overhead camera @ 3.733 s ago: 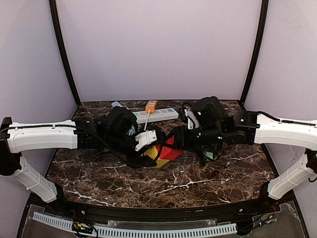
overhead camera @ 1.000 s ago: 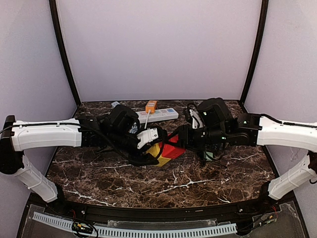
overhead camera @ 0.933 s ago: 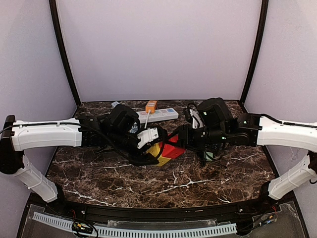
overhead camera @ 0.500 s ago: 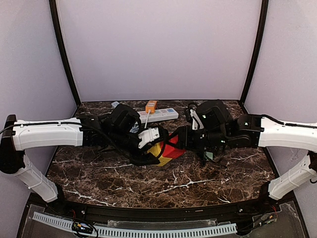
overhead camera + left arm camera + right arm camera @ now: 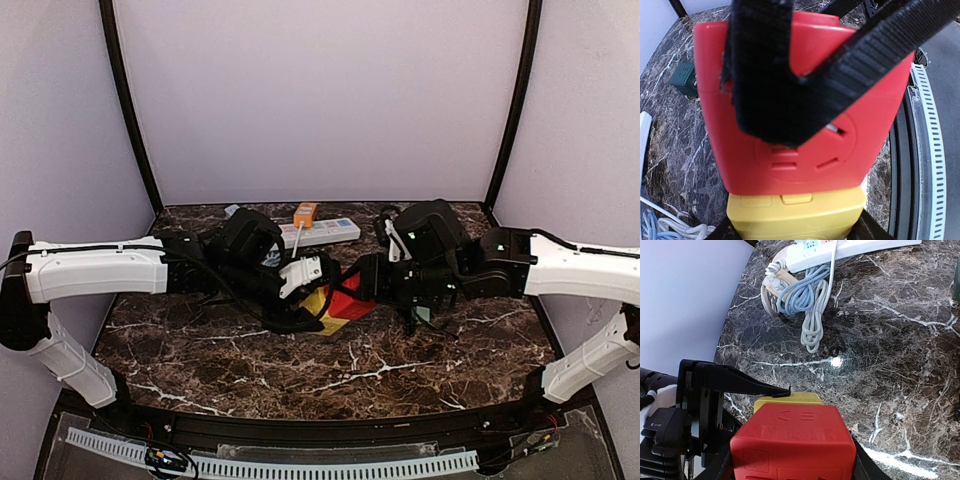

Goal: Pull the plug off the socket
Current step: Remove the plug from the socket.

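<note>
A red piece [image 5: 347, 300] with socket slots on its face sits joined to a yellow piece [image 5: 312, 302], held well above the marble table. In the left wrist view my left gripper [image 5: 795, 232] is shut on the yellow piece [image 5: 795, 212], with the red piece [image 5: 740, 155] flush against it. My right gripper's black fingers [image 5: 770, 75] wrap over the red piece. In the right wrist view my right gripper [image 5: 790, 467] is shut on the red piece [image 5: 795, 440]. The yellow piece [image 5: 785, 399] lies beyond it, with a left finger [image 5: 740, 385] on it. No gap shows between the pieces.
A white power strip [image 5: 318, 232] with an orange plug [image 5: 305, 213] lies at the back of the table, with coiled cables [image 5: 800, 300] beside it. A small green adapter [image 5: 684, 79] lies under my right arm. A black rail and a cable tray [image 5: 270, 465] run along the front edge.
Both arms have barely moved. The red and yellow pieces stay held and pressed together.
</note>
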Available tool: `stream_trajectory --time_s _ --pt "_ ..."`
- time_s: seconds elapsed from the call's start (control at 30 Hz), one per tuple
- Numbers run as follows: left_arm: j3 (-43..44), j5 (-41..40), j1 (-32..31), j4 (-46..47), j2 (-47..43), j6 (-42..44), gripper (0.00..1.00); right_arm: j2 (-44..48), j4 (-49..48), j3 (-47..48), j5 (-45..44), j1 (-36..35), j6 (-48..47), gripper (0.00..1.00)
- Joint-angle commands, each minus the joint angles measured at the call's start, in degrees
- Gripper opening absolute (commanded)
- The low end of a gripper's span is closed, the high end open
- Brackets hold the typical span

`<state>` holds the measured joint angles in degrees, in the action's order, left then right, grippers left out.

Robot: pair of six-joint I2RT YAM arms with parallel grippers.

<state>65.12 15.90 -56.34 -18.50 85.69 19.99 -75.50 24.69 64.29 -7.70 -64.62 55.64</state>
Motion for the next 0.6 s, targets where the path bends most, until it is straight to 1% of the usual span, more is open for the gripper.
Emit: stream_trajectory --time_s 0.0,0.27,0.43,0.57 --pt "-0.25 -1.86 1.69 -4.37 -0.81 -0.66 0.01 2.70 2.10 2.42 2.05 1.07 -1.42 0.00" --pt "-1.81 -1.69 -2.62 -4.13 -2.48 2.47 0.01 1.59 1.27 2.55 9.43 6.48 -4.23 0.00" --pt "-2.21 -2.17 -3.26 -4.09 -2.95 3.20 0.01 1.83 0.79 2.55 11.31 8.58 -5.15 0.00" --pt "-2.28 -2.68 -3.26 -3.86 -3.35 2.84 0.01 2.02 0.17 2.14 11.94 8.73 -5.12 0.00"
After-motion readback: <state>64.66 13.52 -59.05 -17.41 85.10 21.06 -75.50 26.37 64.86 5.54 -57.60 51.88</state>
